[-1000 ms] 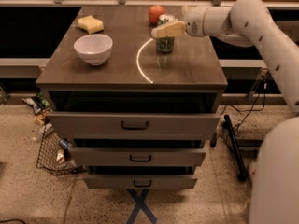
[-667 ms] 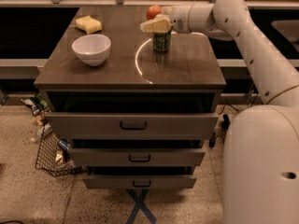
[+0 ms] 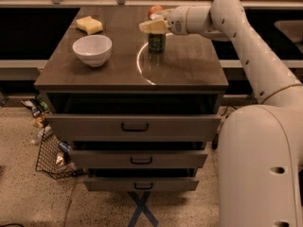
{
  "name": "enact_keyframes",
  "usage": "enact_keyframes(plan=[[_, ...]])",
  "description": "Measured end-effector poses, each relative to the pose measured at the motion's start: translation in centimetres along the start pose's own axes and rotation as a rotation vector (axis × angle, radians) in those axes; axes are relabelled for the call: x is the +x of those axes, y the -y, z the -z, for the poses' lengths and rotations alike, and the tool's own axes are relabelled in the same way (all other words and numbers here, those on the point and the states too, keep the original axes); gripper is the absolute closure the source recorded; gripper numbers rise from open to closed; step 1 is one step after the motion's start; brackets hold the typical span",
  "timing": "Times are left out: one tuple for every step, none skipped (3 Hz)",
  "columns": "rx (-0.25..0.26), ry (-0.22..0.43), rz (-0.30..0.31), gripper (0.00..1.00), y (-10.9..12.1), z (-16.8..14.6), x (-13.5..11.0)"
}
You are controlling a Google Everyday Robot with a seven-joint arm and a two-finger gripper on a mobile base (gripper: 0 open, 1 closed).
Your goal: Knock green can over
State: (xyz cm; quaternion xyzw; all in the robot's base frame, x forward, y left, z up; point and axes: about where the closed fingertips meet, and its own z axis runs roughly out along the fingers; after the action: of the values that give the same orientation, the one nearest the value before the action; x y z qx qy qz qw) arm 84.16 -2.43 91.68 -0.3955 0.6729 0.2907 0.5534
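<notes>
The green can (image 3: 156, 42) stands upright on the dark wooden countertop (image 3: 189, 65), near its middle toward the back. My gripper (image 3: 150, 26) reaches in from the right on the white arm (image 3: 236, 27). Its pale fingertips sit at the can's upper part, partly hiding it. The red-orange apple (image 3: 154, 10) lies just behind the gripper, partly hidden by it.
A white bowl (image 3: 92, 49) sits left of the can. A yellow sponge (image 3: 89, 24) lies at the back left. Three drawers (image 3: 134, 126) stand pulled out below the top. A wire basket (image 3: 51, 153) with clutter rests on the floor at the left.
My gripper has moved left, and the can has shifted left with it. The view has shifted slightly. The can still stands upright.
</notes>
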Motion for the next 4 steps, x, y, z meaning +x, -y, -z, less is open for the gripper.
enact_keyframes(plan=[[-0.008,0.000,0.002,0.16,-0.1,0.1,0.2],[-0.049,-0.001,0.014,0.00,-0.8,0.7,1.3],[-0.093,0.002,0.014,0.00,-1.5,0.2,2.1],[-0.109,0.022,0.026,0.17,-1.7,-0.1,1.9]])
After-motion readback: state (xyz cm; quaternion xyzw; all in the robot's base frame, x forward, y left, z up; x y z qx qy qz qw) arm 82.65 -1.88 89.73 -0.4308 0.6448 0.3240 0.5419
